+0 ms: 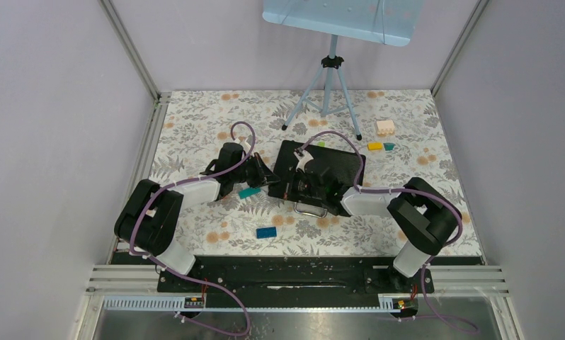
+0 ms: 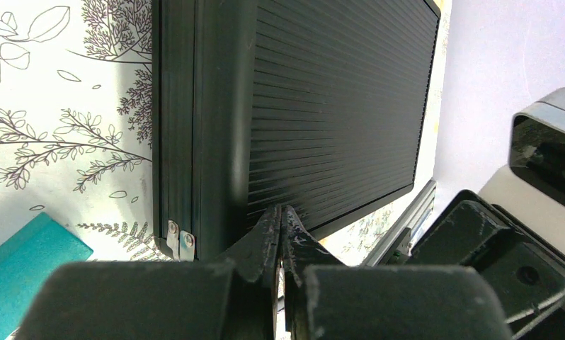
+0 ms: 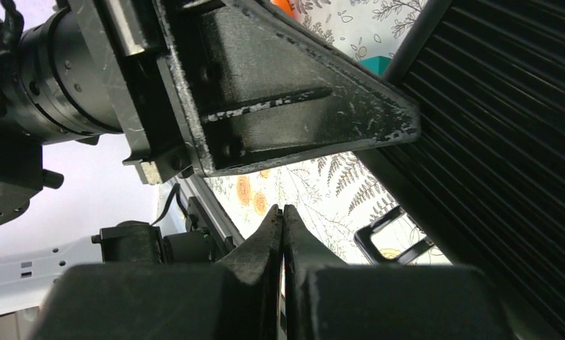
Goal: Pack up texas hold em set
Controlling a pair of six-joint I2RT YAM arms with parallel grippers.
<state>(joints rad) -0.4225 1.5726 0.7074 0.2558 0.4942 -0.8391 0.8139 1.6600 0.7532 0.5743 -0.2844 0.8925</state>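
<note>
The black ribbed briefcase [image 1: 336,168] lies closed on the floral table, its silver handle [image 1: 312,209] at the near edge. Chips, dice and discs are hidden inside. My left gripper [image 1: 269,177] is shut and empty, its tips [image 2: 281,212] against the case's left side [image 2: 322,106]. My right gripper [image 1: 302,187] is shut and empty over the case's near left corner. In the right wrist view its tips [image 3: 283,212] sit just below the left gripper's finger [image 3: 287,106], with the case lid [image 3: 506,142] and handle [image 3: 396,237] to the right.
A teal brick [image 1: 249,192] lies by the left gripper and shows in the left wrist view [image 2: 25,262]. A blue brick [image 1: 266,232] lies nearer. Yellow [image 1: 374,146] and teal [image 1: 390,146] bricks and a cream block [image 1: 384,127] lie at the back right. A tripod [image 1: 329,85] stands behind.
</note>
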